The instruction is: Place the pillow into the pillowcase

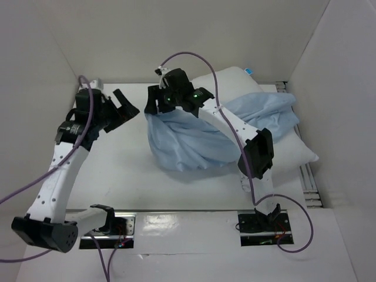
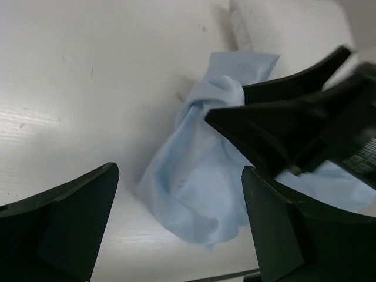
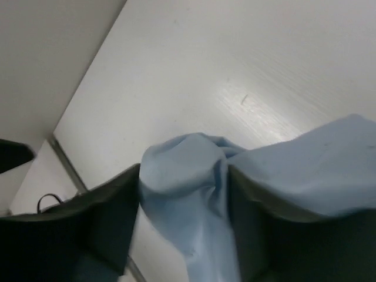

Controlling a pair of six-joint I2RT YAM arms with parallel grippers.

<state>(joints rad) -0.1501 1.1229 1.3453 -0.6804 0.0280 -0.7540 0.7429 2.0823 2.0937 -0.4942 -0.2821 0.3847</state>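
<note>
- left pincer point(image 1: 125, 104) is hanging released, gripping nothing, just left of the pillowcase point(image 1: 188, 141);
- right pincer point(image 3: 185, 205) is releasing the pillowcase's bunched edge above the table point(image 1: 117, 170);
- pillow point(image 1: 296, 151) is lying rightward under the draped cloth, ends showing; insertion is looking largely undone

Light blue pillowcase point(image 1: 189, 144), white pillow point(image 1: 294, 151)

A plump white rectangular stuffed pillow point(image 1: 296, 150) lies on the bench at the far right, set diagonally, with a small blue tag point(image 1: 249, 71) at its far end. A thin, wrinkled light blue cloth pillowcase point(image 1: 188, 144) is draped across the pillow's middle and spills left onto the bench. Its left end is bunched and loose between the right pincer's opening fingers.
</note>
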